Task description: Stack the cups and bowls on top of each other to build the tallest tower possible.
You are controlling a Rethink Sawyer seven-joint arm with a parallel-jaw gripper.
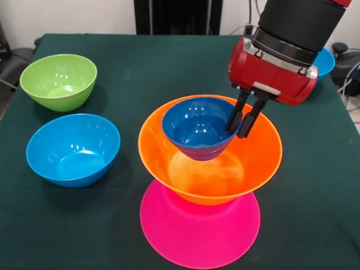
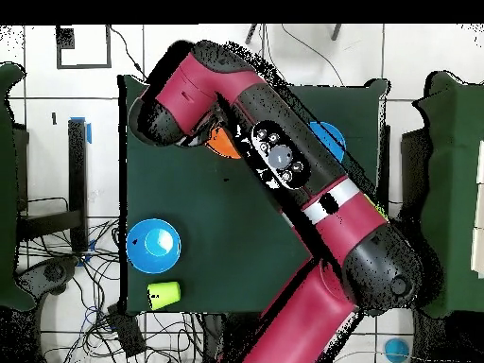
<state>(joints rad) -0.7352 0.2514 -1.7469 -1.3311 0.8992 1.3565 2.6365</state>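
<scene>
Claw [image 1: 241,125] nearly closed, pinching right rim of small dark-blue bowl [image 1: 197,128], which is held over orange bowl [image 1: 216,169] directly below.

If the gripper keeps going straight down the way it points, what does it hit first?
Most likely the orange bowl, with the held dark-blue bowl: the gripper straddles its right rim, so it would press that bowl into the orange bowl underneath. Exact depth is unclear.

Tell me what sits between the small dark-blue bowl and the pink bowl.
In the front view, the big orange bowl sits between them: the small dark-blue bowl is held above it, and it stands on the upturned pink bowl.
</scene>
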